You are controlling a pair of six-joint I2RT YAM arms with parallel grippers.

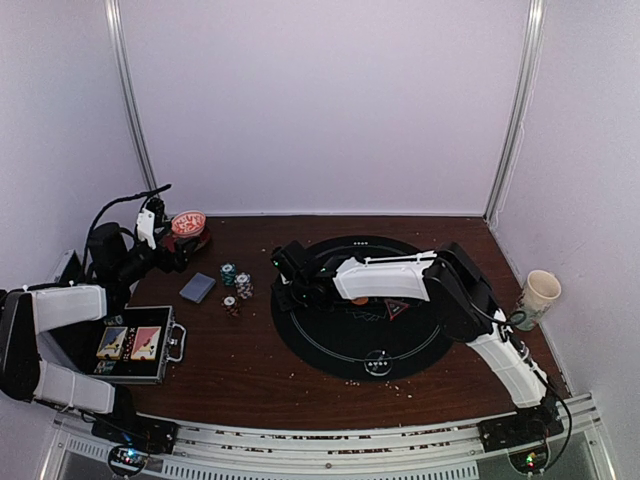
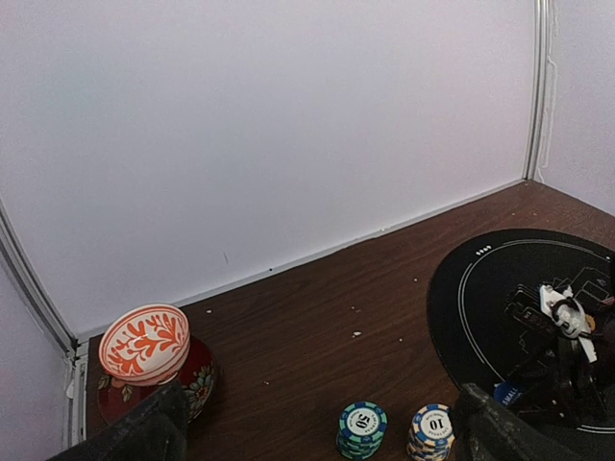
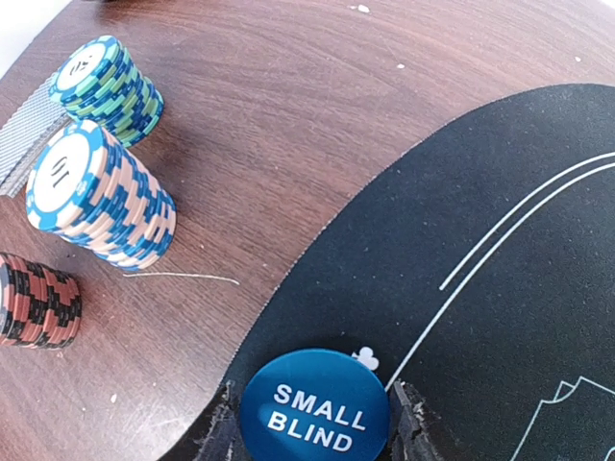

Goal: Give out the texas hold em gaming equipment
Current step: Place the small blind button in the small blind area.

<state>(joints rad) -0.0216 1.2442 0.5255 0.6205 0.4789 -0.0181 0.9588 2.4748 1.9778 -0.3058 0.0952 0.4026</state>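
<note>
If the right claw (image 3: 313,430) pinching the SMALL BLIND button (image 3: 314,403) slips, the button may roll away; the left claw (image 2: 319,442) is spread wide.

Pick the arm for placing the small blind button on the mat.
Right. The right fingers grip the blue SMALL BLIND button over the mat's left edge. The left fingers are open and empty, off by the orange-patterned bowl.

Small-blind button (image 3: 314,403): blue, white lettering. Teal chip stack (image 3: 106,88): green & blue edge stripes. White chip stack (image 3: 101,197): blue edge stripes. Red chip stack (image 3: 38,300): black stripes. Mat (image 3: 500,240): black w/ thin white lines. Worktop (image 3: 288,115): dark brown wood grain. Bowl (image 2: 144,343): white w/ orange leaf pattern.
</note>
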